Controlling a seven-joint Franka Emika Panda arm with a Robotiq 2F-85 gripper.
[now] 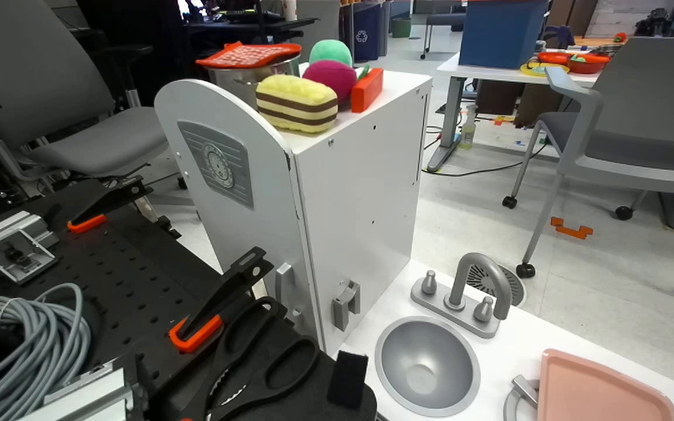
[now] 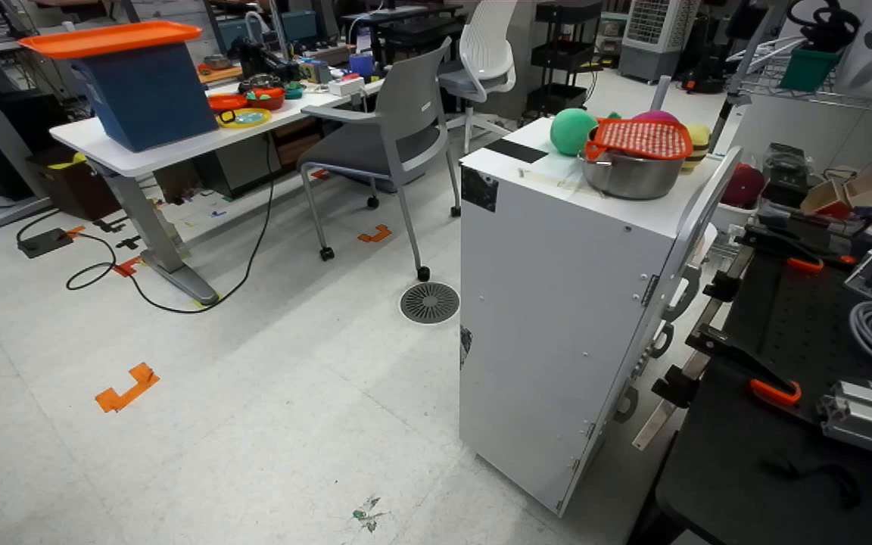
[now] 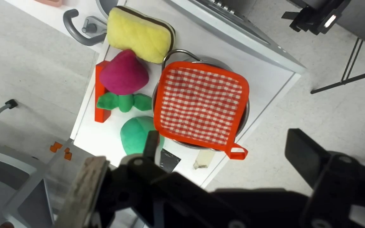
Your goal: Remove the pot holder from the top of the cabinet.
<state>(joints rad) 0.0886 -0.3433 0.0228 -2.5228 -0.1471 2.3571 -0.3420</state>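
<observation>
Gripper (image 3: 223, 136) spread wide in the wrist view, jaws well apart. Beyond it the pot holder (image 3: 201, 103) lies across the pot (image 2: 629, 180): roughly square, turned a little clockwise, its hanging loop (image 3: 237, 155) pointing lower right, past the rim. Counting the loop, its long axis runs from that end to the upper left corner. Fine red-and-white check, softly rippled, fills the middle; a plain red-orange border rounds the corners. Both exterior views show it nearly level over the pot, which stands on top of the white, boxy cabinet (image 2: 549, 303).
</observation>
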